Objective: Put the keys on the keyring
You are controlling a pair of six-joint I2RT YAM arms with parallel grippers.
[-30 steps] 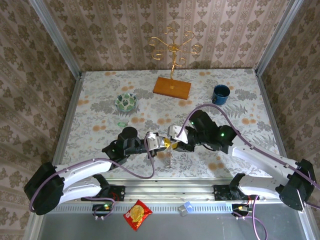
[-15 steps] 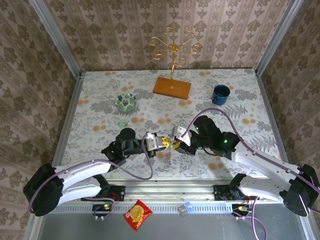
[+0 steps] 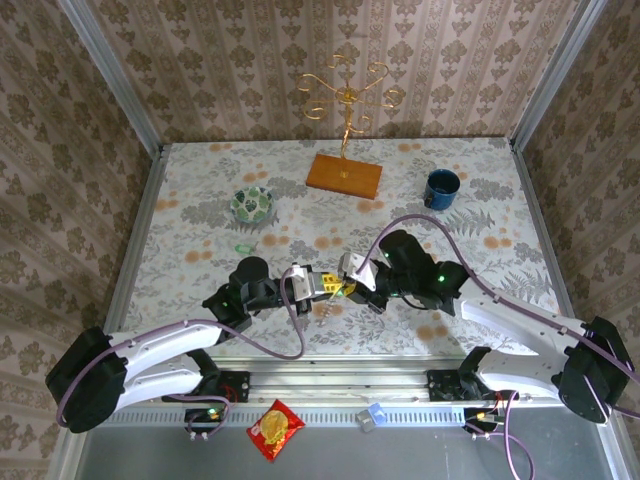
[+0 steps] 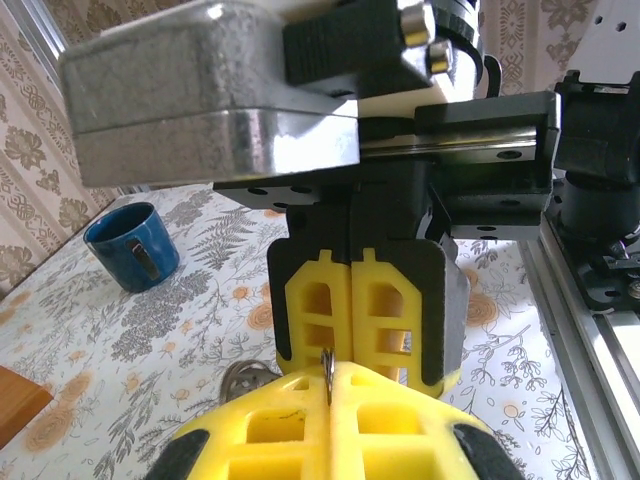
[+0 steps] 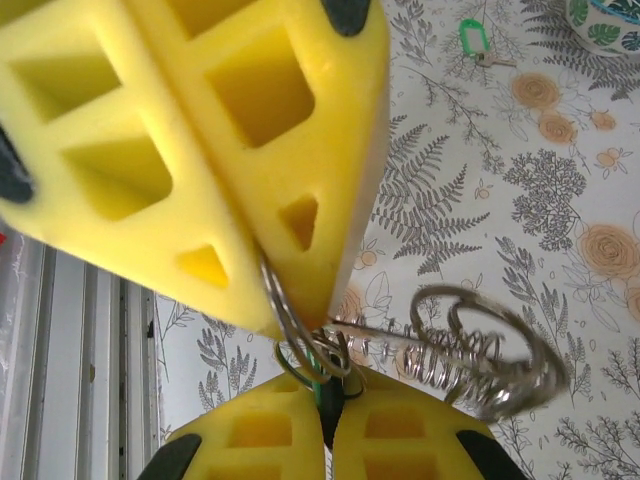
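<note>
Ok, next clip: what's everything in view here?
stand: one, gold on wooden base, table's far middle
mug: one, blue, far right
bowl: one, green-white, far left
loose key: one, green, just nearer than bowl
held key: one, green, looks pinched in right tool
keyring: one, grey, clamped in left tool, hoop hanging beside
packet: one, red, near side of front rail
table: one, floral
left arm: one, black-white, tool shut
right arm: one, black-white, tool shut
</note>
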